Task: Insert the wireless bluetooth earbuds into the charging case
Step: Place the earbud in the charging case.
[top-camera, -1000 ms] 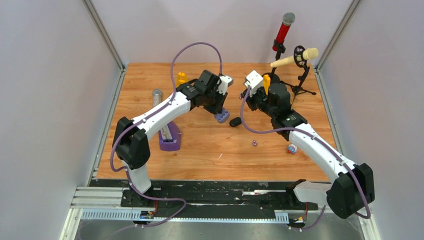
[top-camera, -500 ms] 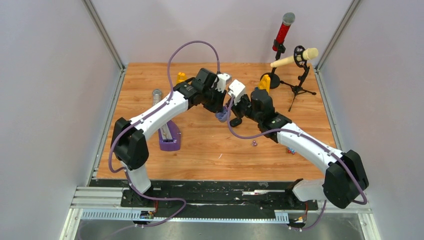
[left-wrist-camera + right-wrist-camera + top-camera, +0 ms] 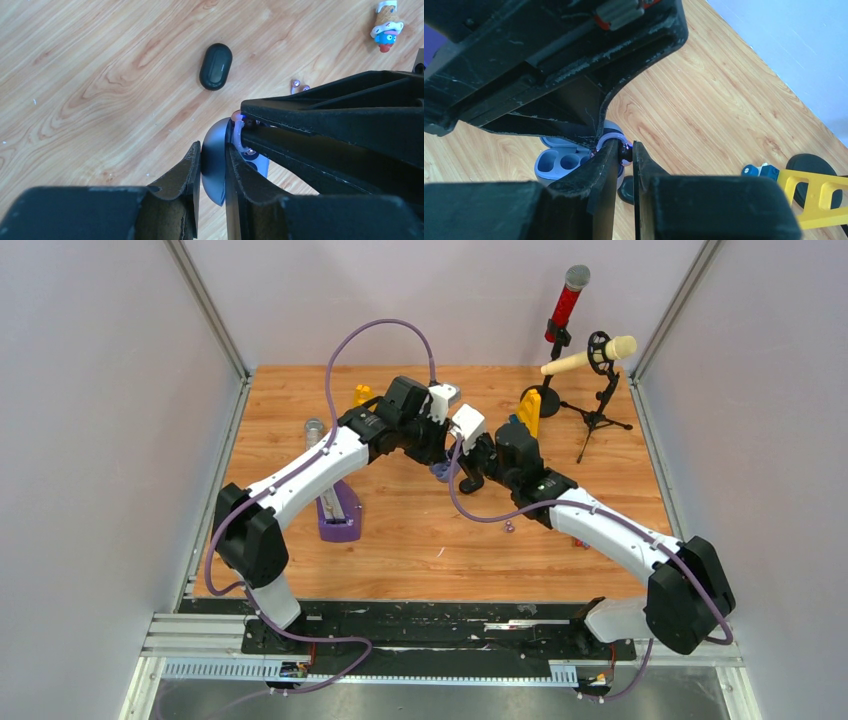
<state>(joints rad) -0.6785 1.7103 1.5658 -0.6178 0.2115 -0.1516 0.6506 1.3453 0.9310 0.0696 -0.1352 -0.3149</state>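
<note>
Crowding together in the overhead view, left claw [image 3: 432, 458] and right claw [image 3: 458, 472] nearly touch; left wrist shows its tips pinching the charging case [image 3: 214, 170] lid, right wrist what seems an earbud [image 3: 626, 149] nipped just above the open case, where a skewed release would spill it

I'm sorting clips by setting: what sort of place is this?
Probably a robotics lab test cell: left arm and right arm bolted at the edge of a wooden table, plain grey walls boxing it in, odd props like a red microphone.
</note>
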